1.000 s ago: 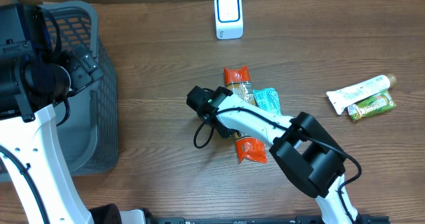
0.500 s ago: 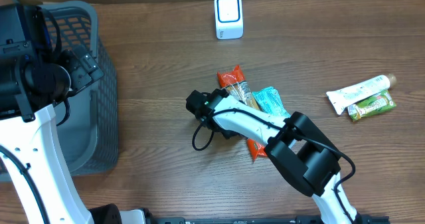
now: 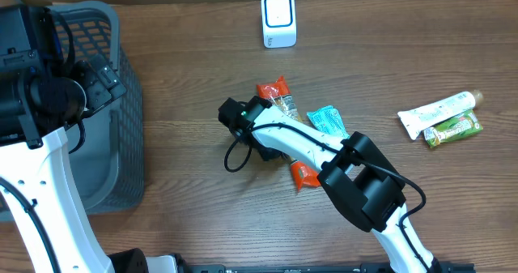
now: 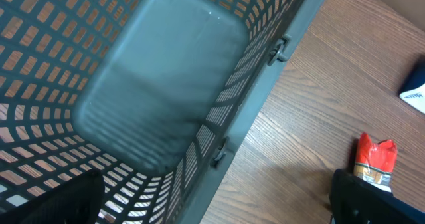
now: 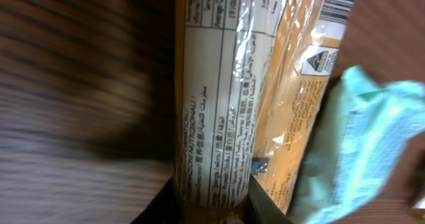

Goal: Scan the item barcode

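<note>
While our right gripper (image 5: 214, 201) pinches the snack packet (image 3: 273, 95) in the middle of the table (image 3: 186, 54), the scan is not yet done: the scanner (image 3: 279, 19) stands well apart at twelve o'clock, open wood between. A teal pouch (image 3: 328, 121) crowds the packet at three o'clock; our left gripper (image 4: 212, 201) hangs open over the basket (image 3: 129, 143) at nine.

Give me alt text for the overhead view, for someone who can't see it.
The right gripper grips an orange snack packet mid-table, beside a teal packet. A white scanner stands at the far edge, a grey basket sits at the left, and a tube and a green packet lie at the right.
</note>
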Robot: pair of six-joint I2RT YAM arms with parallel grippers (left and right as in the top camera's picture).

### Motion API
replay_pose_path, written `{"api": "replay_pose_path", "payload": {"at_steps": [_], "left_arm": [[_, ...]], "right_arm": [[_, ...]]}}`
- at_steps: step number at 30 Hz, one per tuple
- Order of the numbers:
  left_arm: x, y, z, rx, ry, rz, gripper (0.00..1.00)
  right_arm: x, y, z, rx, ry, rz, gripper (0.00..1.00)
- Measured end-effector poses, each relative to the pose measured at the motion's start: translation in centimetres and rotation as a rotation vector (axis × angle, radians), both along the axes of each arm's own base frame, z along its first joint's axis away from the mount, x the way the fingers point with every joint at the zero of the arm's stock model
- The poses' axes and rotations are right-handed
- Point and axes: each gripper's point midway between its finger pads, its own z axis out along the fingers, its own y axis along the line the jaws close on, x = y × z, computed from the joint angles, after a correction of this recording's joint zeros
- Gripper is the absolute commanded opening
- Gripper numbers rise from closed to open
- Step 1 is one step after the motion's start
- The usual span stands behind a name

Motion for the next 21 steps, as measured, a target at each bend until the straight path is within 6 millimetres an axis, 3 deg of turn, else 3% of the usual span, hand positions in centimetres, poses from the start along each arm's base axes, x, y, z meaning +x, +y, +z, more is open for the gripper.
{"api": "replay_pose_path", "payload": {"at_steps": [2, 3, 5, 6, 8, 12, 15, 17, 21], "left_arm": [[0.0, 0.0, 0.0, 0.000, 0.000, 0.000, 0.99], [0.0, 0.0, 0.0, 0.000, 0.000, 0.000, 1.00], [0.0, 0.0, 0.0, 0.000, 0.000, 0.000, 0.99], [0.0, 0.0, 0.0, 0.000, 0.000, 0.000, 1.00], [0.0, 0.0, 0.0, 0.000, 0.000, 0.000, 1.00], [0.0, 0.0, 0.0, 0.000, 0.000, 0.000, 1.00], [0.0, 0.0, 0.0, 0.000, 0.000, 0.000, 0.99], [0.0, 0.0, 0.0, 0.000, 0.000, 0.000, 0.99], [0.0, 0.0, 0.0, 0.000, 0.000, 0.000, 1.00]], "right_arm": [[-0.2, 0.9, -0.1, 0.064, 0.019, -0.037, 0.07], [-0.2, 1.5, -0.1, 0.105, 0.028, -0.055, 0.27], [-0.3, 3.3, 0.0, 0.223, 0.055, -0.091, 0.45], [-0.5, 4.2, -0.1, 0.273, 0.076, -0.095, 0.49], [-1.0, 5.9, -0.1, 0.354, 0.117, -0.099, 0.52], [-1.9, 7.2, 0.1, 0.427, 0.187, -0.111, 0.52], [-2.0, 7.5, 0.3, 0.478, 0.236, -0.139, 0.49], [-1.9, 7.5, 0.4, 0.516, 0.272, -0.163, 0.41], [-1.2, 7.0, 0.9, 0.606, 0.351, -0.194, 0.43]]}}
